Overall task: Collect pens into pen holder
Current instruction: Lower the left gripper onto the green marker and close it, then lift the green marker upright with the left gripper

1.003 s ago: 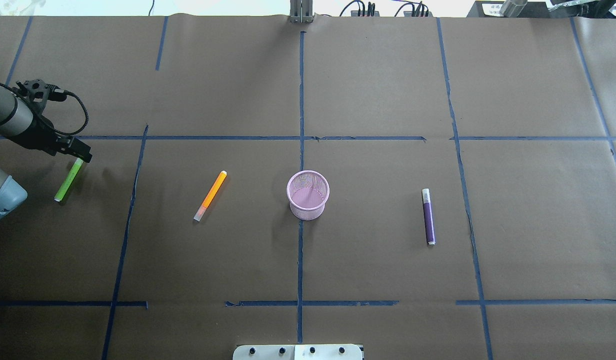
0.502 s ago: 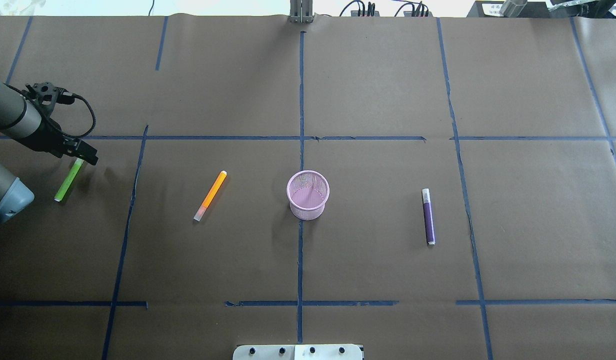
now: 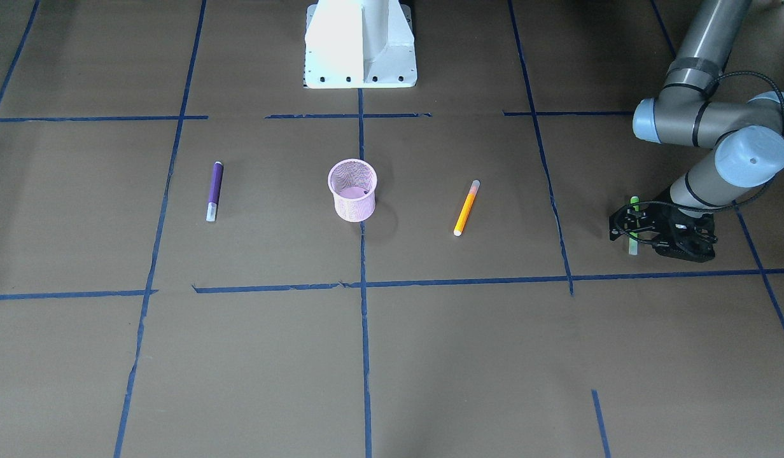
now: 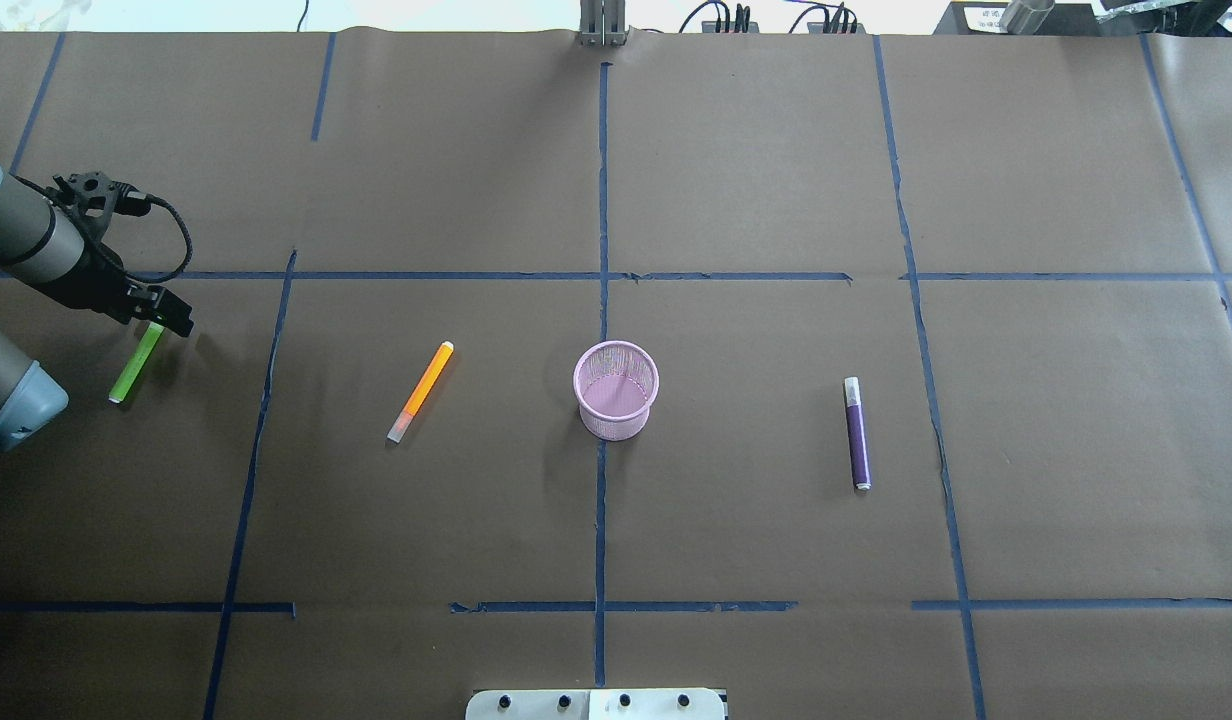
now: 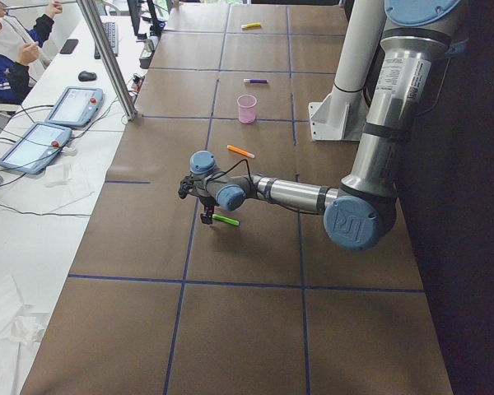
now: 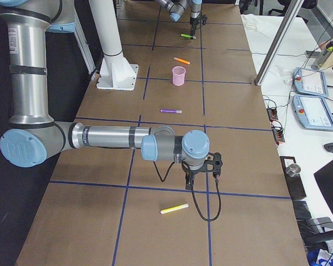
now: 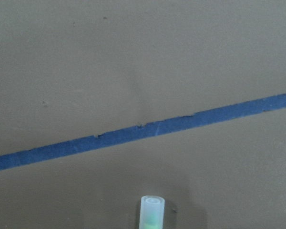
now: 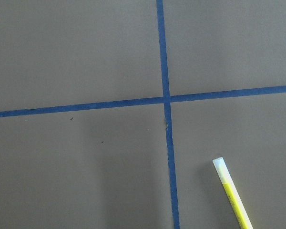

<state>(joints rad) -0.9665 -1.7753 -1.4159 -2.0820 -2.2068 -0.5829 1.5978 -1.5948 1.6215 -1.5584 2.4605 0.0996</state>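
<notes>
The green pen (image 4: 134,365) lies flat at the table's far left. My left gripper (image 4: 171,318) hangs low over its far end and looks open, with the pen (image 3: 633,247) running between its dark parts. The left wrist view shows only the pale cap end (image 7: 152,214). The orange pen (image 4: 421,392) lies left of the pink mesh pen holder (image 4: 616,390). The purple pen (image 4: 857,435) lies to the holder's right. The holder stands upright at the centre. My right gripper (image 6: 190,180) hangs over bare table far from them; I cannot tell whether it is open.
A yellow pen (image 6: 174,208) lies near my right gripper and shows in the right wrist view (image 8: 232,193). The white robot base (image 3: 360,44) stands at the table's robot side. Blue tape lines cross the brown table cover. Operator desks run along the far side.
My left gripper has shifted slightly to the right and toward the robot above the green pen's far end. The pens and the holder have not moved.
</notes>
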